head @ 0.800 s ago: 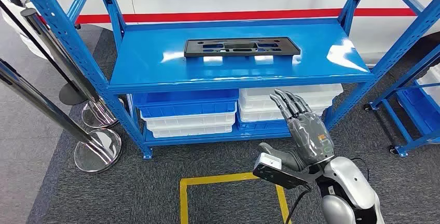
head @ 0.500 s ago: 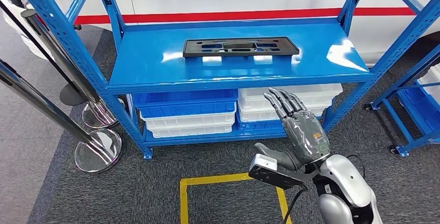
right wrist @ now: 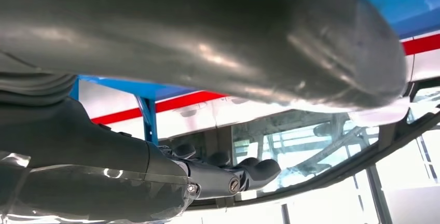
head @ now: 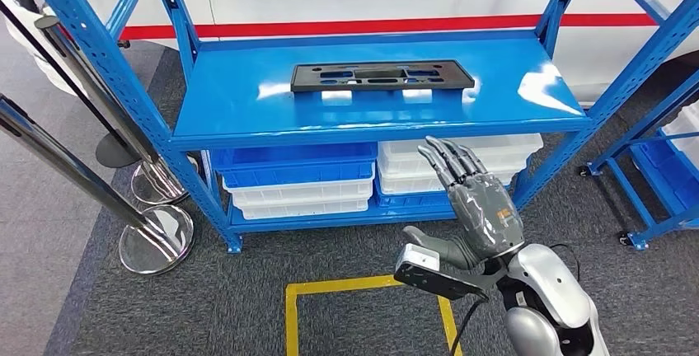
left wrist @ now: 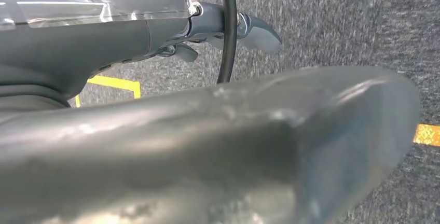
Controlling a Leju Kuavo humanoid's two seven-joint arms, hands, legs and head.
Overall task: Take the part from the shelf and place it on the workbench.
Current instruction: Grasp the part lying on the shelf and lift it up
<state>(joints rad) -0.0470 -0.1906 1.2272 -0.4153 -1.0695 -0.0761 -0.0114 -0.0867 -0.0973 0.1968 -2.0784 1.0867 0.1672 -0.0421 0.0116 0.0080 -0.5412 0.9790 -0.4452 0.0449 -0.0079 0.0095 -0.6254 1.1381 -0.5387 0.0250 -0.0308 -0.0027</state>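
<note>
black part flat on blue shelf, right robot hand spread, empty, below shelf edge, left robot hand blurred, state unclear

Glossy blue painted-metal shelf carries a matt black plastic part; polished chrome stanchion bases stand on rough grey carpet.

The part is a flat, black, long rectangular plate with several slots and cut-outs through it. It lies flat on the top board of the blue shelf, toward the back and about midway across, its long side running across the shelf. Nothing touches it.
</note>
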